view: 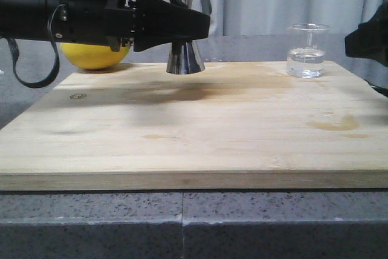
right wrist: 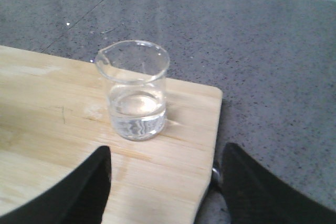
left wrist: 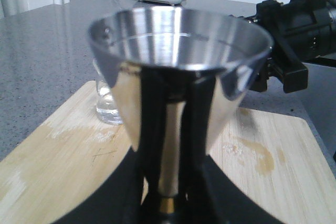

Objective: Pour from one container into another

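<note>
Left gripper (view: 182, 25) clamps the jigger (view: 185, 59) upright above the board (view: 194, 125); right gripper (right wrist: 163, 182) gapes unclenched near the beaker (right wrist: 136, 93).

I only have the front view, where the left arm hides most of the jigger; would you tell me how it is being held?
Observer: The left fingers flank the jigger at its narrow waist, apparently closed on it.
Operator: Thank you. Is the right arm on the beaker?
Observer: No; the right fingers are spread wide, short of the beaker, touching nothing.
Operator: Where is its pouring lip?
Observer: On the side of the rim away from the right fingers.
</note>
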`<move>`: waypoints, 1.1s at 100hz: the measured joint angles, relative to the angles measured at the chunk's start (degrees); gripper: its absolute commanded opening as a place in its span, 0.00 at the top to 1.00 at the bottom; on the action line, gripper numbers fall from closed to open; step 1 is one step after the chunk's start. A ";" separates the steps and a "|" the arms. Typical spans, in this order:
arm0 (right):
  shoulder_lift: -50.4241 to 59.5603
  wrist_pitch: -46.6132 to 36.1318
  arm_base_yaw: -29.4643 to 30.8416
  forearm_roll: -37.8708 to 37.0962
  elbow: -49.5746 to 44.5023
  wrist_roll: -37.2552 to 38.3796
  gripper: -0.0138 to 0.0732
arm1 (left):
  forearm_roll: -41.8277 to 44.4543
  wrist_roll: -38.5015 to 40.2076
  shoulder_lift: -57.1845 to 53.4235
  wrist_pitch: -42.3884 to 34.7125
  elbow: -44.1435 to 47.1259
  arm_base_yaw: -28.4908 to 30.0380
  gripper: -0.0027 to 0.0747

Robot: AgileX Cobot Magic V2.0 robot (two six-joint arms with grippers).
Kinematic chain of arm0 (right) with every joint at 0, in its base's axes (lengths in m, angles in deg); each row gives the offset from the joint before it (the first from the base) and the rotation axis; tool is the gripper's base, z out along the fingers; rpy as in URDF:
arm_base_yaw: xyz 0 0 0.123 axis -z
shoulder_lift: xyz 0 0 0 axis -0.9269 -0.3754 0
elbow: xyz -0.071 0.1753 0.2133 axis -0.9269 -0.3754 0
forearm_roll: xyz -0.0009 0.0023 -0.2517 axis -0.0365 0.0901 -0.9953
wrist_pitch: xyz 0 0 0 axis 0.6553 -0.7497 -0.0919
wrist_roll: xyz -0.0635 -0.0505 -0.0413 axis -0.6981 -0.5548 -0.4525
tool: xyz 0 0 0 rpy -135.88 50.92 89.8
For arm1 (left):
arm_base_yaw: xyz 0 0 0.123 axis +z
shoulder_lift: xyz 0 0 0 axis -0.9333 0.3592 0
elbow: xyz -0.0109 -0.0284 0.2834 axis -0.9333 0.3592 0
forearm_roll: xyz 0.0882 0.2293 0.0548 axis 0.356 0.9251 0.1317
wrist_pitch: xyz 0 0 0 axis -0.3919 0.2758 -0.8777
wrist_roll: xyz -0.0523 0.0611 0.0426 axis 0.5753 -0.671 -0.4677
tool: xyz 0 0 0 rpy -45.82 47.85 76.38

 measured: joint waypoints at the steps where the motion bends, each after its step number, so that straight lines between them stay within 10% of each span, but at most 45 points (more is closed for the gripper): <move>1: -0.06 -0.01 -0.01 0.00 0.00 0.00 0.40 | 0.00 0.12 -0.05 0.00 0.00 0.00 0.99; 110: -13.16 -15.65 -1.11 -15.68 0.00 14.98 0.40 | 2.56 2.81 -4.05 0.00 0.00 -2.96 0.99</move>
